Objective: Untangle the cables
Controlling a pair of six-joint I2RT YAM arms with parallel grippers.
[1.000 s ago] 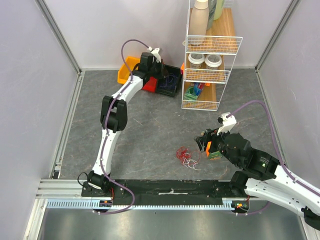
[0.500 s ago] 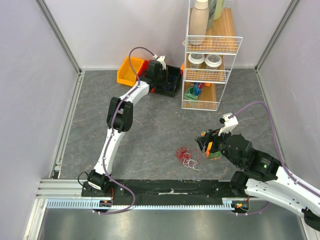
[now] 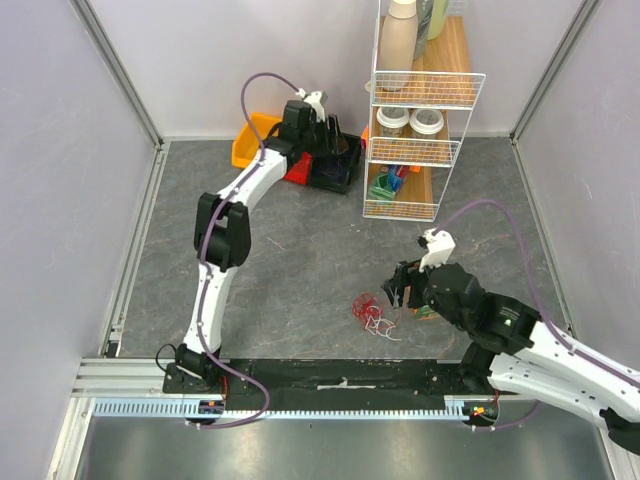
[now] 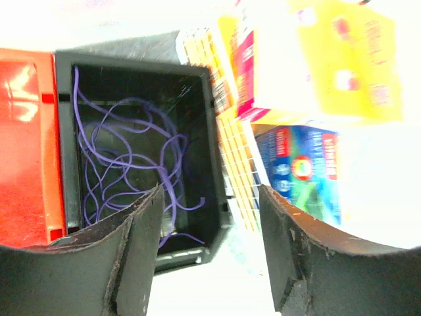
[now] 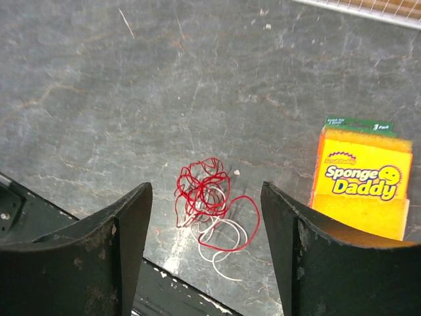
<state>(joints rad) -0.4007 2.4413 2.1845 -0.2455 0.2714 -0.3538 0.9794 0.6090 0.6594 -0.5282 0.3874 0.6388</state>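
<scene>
A tangle of thin red and white cables (image 5: pixel 212 197) lies on the grey table near the front edge (image 3: pixel 372 312). My right gripper (image 5: pixel 205 194) hangs open well above it, the tangle showing between its fingers, nothing held (image 3: pixel 397 290). A dark blue-purple cable (image 4: pixel 128 158) lies loosely looped inside a black bin (image 4: pixel 212 164) at the back. My left gripper (image 4: pixel 209 204) is open and empty over that bin's near right corner (image 3: pixel 322 135).
A red bin (image 4: pixel 26 145) adjoins the black one, with an orange bin (image 3: pixel 250 142) further left. A white wire rack (image 3: pixel 415 150) with jars and boxes stands to the right of the bins. A Sponge Daddy pack (image 5: pixel 362 181) lies right of the tangle. A black strip (image 3: pixel 340 375) edges the table front.
My left gripper has gone from shut to open over the black bin. The right gripper has moved left, closer over the red and white tangle, still open.
</scene>
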